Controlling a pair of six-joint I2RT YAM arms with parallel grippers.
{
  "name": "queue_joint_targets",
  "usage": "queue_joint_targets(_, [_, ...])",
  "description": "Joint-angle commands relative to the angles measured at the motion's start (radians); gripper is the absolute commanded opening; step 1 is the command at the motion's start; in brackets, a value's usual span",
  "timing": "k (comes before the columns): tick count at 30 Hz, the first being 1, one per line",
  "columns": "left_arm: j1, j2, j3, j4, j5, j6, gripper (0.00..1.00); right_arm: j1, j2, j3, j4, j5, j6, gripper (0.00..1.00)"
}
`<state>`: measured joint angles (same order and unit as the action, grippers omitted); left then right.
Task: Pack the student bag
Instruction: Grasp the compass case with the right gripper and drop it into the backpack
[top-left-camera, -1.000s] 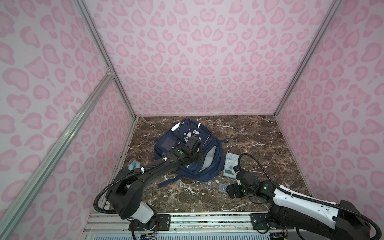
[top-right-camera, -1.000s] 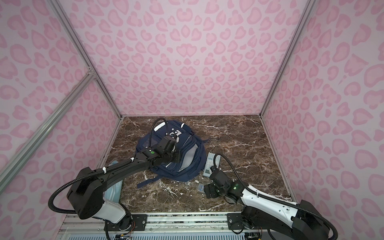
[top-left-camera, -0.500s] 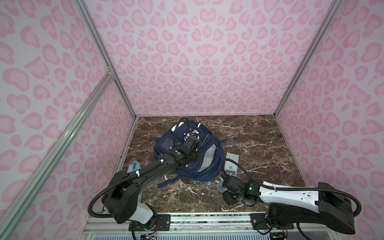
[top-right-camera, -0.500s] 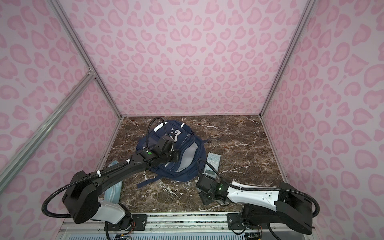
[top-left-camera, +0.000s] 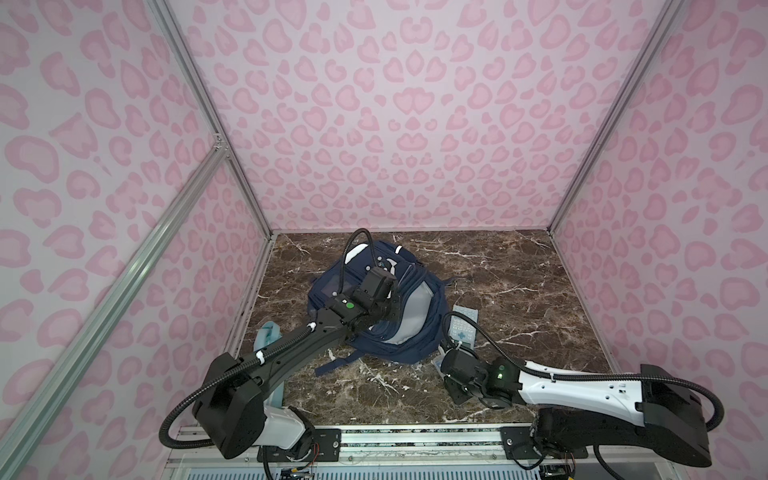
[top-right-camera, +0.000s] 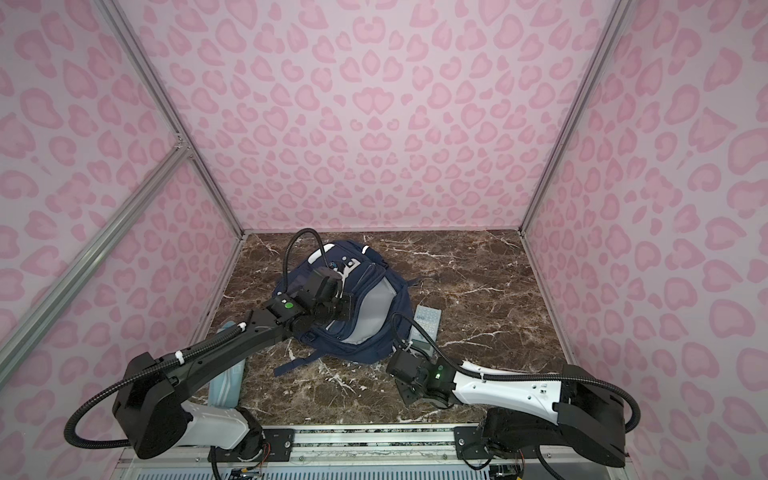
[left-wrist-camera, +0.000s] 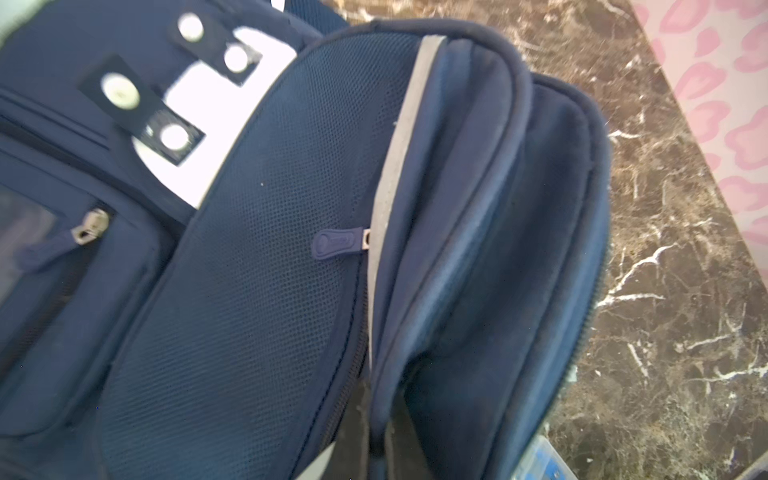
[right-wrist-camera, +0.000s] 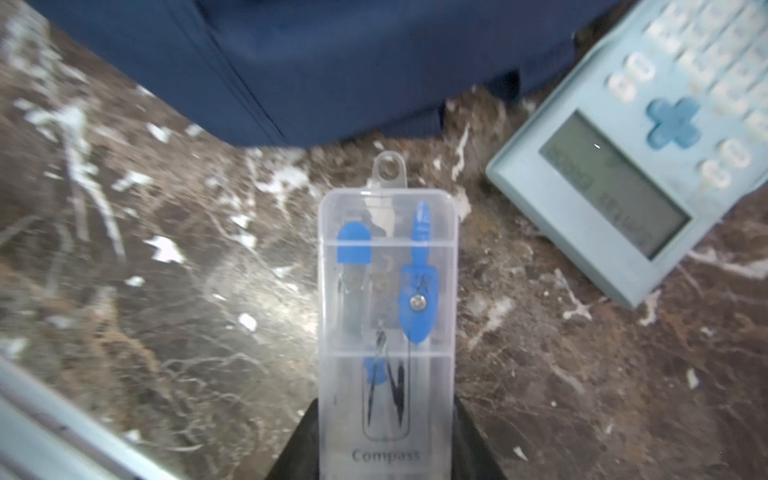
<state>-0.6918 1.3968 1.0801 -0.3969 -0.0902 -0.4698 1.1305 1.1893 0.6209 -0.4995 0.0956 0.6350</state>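
- Left pincer (top-left-camera: 390, 305) is clamped on the mouth edge of the student bag (top-left-camera: 399, 353), centre-left on the counter (top-left-camera: 519, 291). If the fabric slips, the opening likely collapses.
- Right pincer (right-wrist-camera: 386, 436) has its jaws either side of the compass case (right-wrist-camera: 388, 299), near-right of the bag. It's clamped. An end-only hold on slick plastic could pivot or drop.

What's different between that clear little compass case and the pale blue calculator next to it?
The compass case is see-through, showing blue tools inside; the calculator is opaque, with keys and a grey screen. The case is narrower than the calculator. The case lies between the fingers of the right gripper; the calculator lies untouched. The calculator rests flat on the marble table beside the student bag.
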Motion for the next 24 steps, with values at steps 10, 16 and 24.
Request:
queue_joint_targets(10, [0.086, -0.076, -0.009, 0.079, 0.193, 0.011, 0.03, -0.264, 0.313, 0.404, 0.147, -0.186, -0.168, 0.29])
queue_joint_targets(16, [0.118, -0.081, -0.012, 0.088, 0.216, 0.002, 0.03, -0.319, 0.649, 0.695, 0.215, -0.181, -0.113, 0.29])
queue_joint_targets(24, [0.126, -0.087, -0.011, 0.094, 0.247, 0.011, 0.03, -0.325, 0.765, 0.72, 0.539, -0.238, 0.031, 0.57])
